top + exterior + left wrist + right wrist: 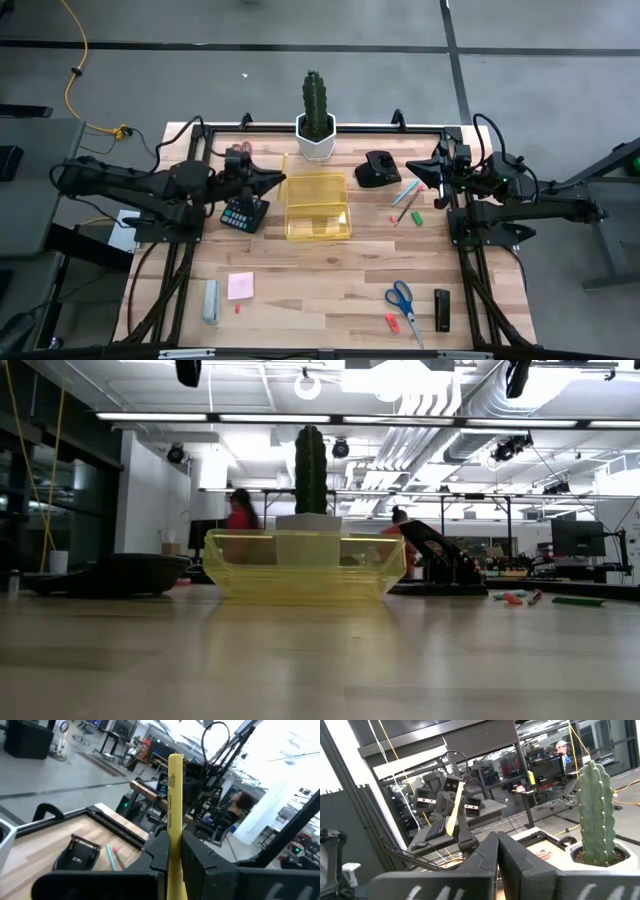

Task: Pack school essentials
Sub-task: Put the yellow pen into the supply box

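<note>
My left gripper (278,181) hovers over the table's left part, beside the far left corner of the clear yellow box (318,207), and is shut on the thin yellow pencil (174,795). My right gripper (420,170) is shut and empty, raised over the table's right part near the pens (405,195). Blue-handled scissors (400,296) and a red piece (392,322) lie flat near the right near edge. The pink sticky-note pad (240,286) and a small red piece (238,309) lie near the left near edge. A green piece (416,216) lies by the pens. My left gripper pinches the yellow pencil between its two fingers (160,851), near the middle of the shaft (174,837). The fingers come level from the table's left and lie across the pencil. The pencil is lifted clear and stands steeply tilted, with a long stretch (453,812) rising above the fingers.
A green cactus in a white pot (316,120) stands at the far edge, behind the yellow box (300,565). A calculator (245,213) lies left of the box and a black desk device (378,168) to its right. A grey item (211,300) and a black item (442,308) lie near the near edge.
</note>
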### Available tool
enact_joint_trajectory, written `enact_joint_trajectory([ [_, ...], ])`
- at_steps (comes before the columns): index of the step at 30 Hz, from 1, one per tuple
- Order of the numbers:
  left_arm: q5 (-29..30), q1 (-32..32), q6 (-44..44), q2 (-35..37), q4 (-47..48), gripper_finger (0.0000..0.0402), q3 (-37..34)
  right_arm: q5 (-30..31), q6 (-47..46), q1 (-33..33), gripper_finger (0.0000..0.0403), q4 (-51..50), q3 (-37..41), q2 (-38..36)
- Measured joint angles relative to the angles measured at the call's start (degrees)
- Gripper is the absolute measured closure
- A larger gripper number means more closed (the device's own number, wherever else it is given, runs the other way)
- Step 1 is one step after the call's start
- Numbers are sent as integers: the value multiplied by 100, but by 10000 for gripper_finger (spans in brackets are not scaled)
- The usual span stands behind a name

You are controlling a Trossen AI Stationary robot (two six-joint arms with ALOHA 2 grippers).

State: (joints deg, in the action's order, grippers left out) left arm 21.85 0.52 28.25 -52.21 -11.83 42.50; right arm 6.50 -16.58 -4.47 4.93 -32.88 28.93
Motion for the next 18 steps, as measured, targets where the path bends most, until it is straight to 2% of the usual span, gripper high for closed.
enact_joint_trajectory([
  [4,-45,-155,49,-147,-12,387,2,-2,9,0,402,2,0,0],
  [7,-339,-377,256,-515,11,387,2,-2,11,0,402,2,0,-2],
  [13,-1324,-676,608,-1629,278,387,4,-2,11,0,402,2,0,-2],
  [18,-1448,-689,608,-2749,537,387,4,-2,11,0,402,2,0,-1],
])
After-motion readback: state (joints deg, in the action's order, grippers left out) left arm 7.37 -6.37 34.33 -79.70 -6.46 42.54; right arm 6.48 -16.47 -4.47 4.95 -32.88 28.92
